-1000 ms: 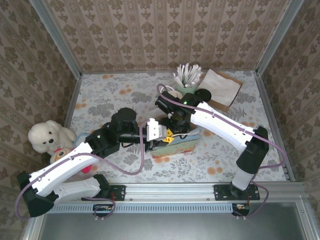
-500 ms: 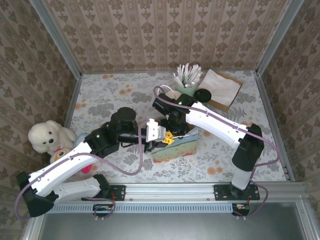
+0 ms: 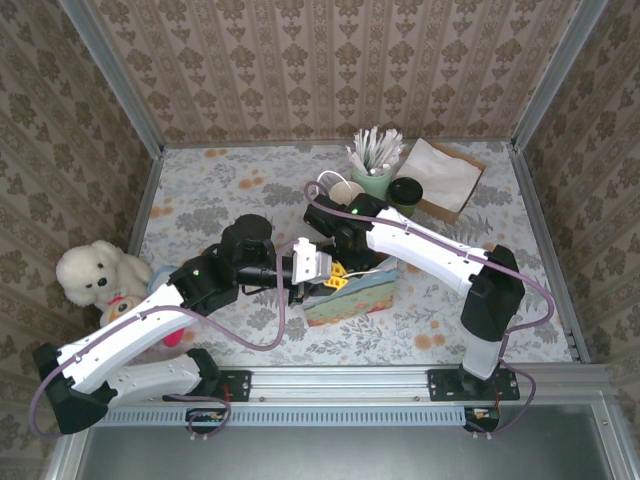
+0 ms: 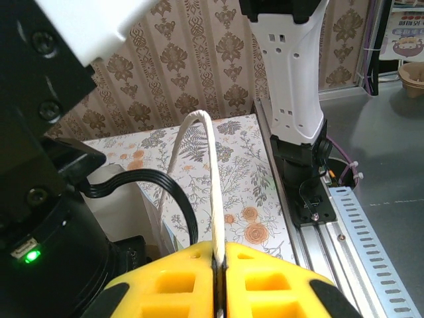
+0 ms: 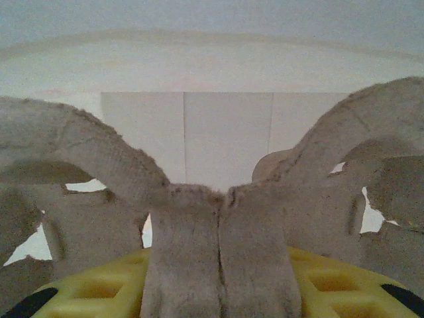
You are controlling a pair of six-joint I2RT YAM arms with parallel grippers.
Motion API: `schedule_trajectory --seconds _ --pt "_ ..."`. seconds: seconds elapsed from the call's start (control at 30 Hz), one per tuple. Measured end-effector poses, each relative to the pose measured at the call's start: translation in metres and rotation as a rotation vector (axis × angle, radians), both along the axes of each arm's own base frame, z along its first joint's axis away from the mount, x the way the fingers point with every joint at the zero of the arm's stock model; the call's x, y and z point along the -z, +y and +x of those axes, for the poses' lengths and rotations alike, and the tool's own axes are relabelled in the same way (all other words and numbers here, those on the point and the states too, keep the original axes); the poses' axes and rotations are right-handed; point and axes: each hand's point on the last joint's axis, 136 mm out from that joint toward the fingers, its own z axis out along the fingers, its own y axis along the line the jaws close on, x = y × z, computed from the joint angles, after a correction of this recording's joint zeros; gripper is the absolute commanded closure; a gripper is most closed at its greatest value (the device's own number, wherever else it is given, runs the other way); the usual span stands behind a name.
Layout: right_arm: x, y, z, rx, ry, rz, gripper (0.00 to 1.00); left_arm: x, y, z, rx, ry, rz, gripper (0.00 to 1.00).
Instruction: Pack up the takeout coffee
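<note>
The coffee (image 3: 405, 191) stands at one o'clock from the bag (image 3: 352, 293), just beside the stick cup (image 3: 372, 181). We judge it light, thin-walled, crushable and spillable, so we would grip its wall mid-height, gently, and keep it upright. Our left gripper (image 4: 218, 268) pinches the bag's cord (image 4: 209, 179); our right gripper (image 5: 222, 281) pinches the pulp carrier (image 5: 218, 218).

left arm (image 3: 140, 335) stretched toward centre | left gripper (image 4: 218, 265) pinched tight on white cord (image 4: 211, 185) | right arm (image 3: 430, 250) bent leftward, wrist pitched down | right gripper (image 5: 218, 281) clamping grey pulp carrier (image 5: 218, 212)
</note>
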Motion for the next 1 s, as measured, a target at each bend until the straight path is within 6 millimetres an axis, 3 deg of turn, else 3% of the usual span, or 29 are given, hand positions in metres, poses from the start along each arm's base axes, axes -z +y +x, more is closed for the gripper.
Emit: schedule_trajectory --seconds 0.63,0.83,1.0 --pt "0.013 -0.002 -0.006 -0.017 0.020 -0.025 0.55 -0.005 0.000 -0.001 0.006 -0.004 -0.010 0.81" --pt "0.012 0.001 -0.003 -0.021 0.009 -0.013 0.55 -0.009 0.004 0.003 -0.017 -0.023 -0.020 0.66" --pt "0.012 0.002 -0.003 -0.028 0.006 -0.011 0.55 -0.024 0.019 0.016 -0.110 -0.065 -0.058 0.40"
